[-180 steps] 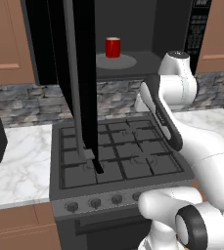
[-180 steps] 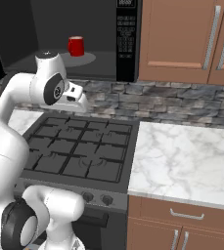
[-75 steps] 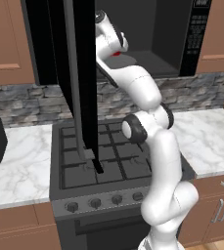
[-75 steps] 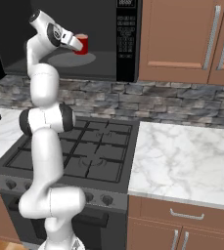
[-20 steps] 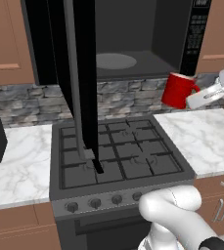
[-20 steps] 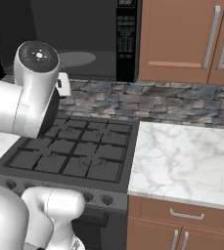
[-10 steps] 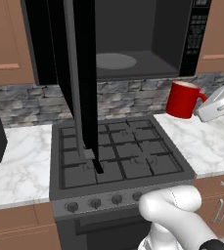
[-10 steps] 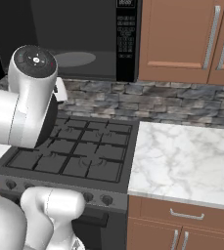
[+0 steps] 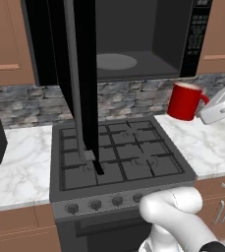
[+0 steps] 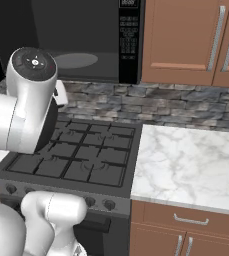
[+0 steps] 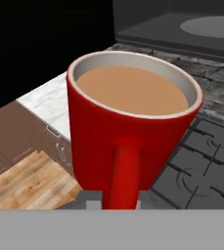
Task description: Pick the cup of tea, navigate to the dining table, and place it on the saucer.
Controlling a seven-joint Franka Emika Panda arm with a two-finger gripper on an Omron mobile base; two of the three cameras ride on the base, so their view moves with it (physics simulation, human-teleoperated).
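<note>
- We see the mug [image 11: 133,132], glossy red with a pale inner rim and brown tea near the brim, its handle turned toward the hand camera.
- Our gripper [image 11: 114,197] is closed on the mug's handle, a finger pad at each side of it.
- In the left base view the mug [image 9: 184,101] hangs upright in the air to the right of the stove [image 9: 119,157], above the marble counter [image 9: 205,145].
- The microwave [image 9: 133,39] stands open above the stove, its dark door [image 9: 82,83] swung toward us and the grey turntable [image 9: 116,61] bare.
- A stone backsplash [image 10: 186,105] and wooden cabinets [image 10: 191,40] line the far wall.
</note>
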